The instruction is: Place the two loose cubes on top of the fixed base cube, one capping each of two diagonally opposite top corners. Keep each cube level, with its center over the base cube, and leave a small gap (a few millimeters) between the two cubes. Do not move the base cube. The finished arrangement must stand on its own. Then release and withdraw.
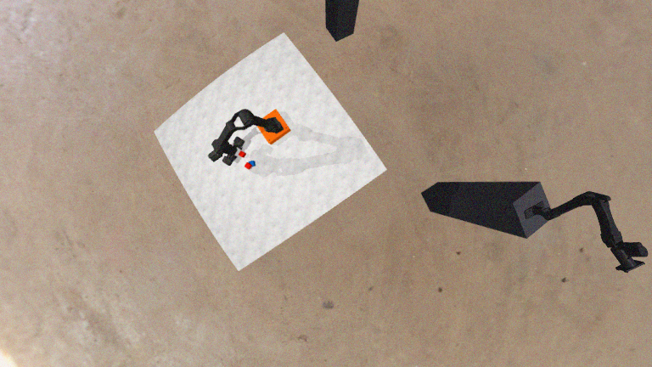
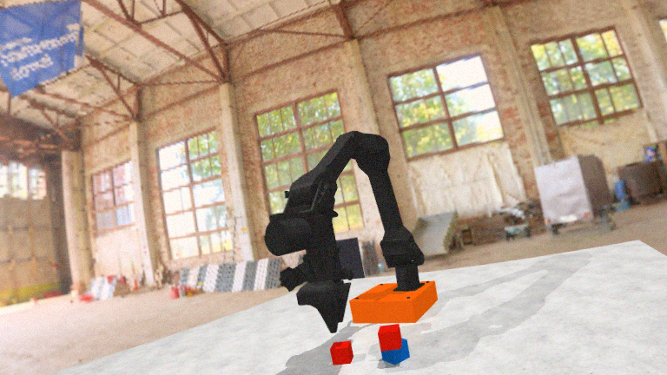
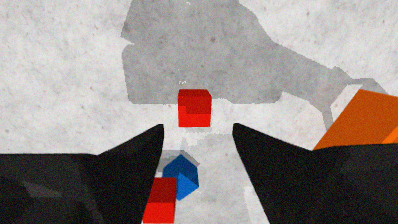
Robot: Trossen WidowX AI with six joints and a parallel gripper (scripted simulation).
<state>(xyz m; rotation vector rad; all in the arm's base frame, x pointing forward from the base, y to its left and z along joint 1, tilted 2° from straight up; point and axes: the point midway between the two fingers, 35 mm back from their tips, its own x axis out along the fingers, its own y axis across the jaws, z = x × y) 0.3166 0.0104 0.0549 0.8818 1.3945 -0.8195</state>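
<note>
The blue base cube [image 1: 251, 163] [image 2: 396, 353] [image 3: 181, 172] rests on the white surface, turned relative to the red cubes. One red cube [image 1: 248, 166] [image 2: 389, 338] [image 3: 162, 200] sits on top of it, offset to one corner, and looks level. The other red cube [image 1: 242, 154] [image 2: 341, 352] [image 3: 195, 108] lies flat on the white surface, apart from the blue cube. My gripper [image 2: 333, 329] [image 3: 198, 129] is open and empty, above the surface. In the wrist view the lone red cube appears just beyond the gap between the fingertips, and the left finger partly covers the stacked red cube.
The orange block [image 1: 273, 137] [image 2: 382, 311] [image 3: 350, 120] under the arm's base stands behind the cubes in the exterior view. The white surface [image 1: 255, 228] [image 2: 209, 345] carries them all. A second dark arm [image 1: 608, 228] on a dark pedestal [image 1: 483, 205] stands well away, off the white surface.
</note>
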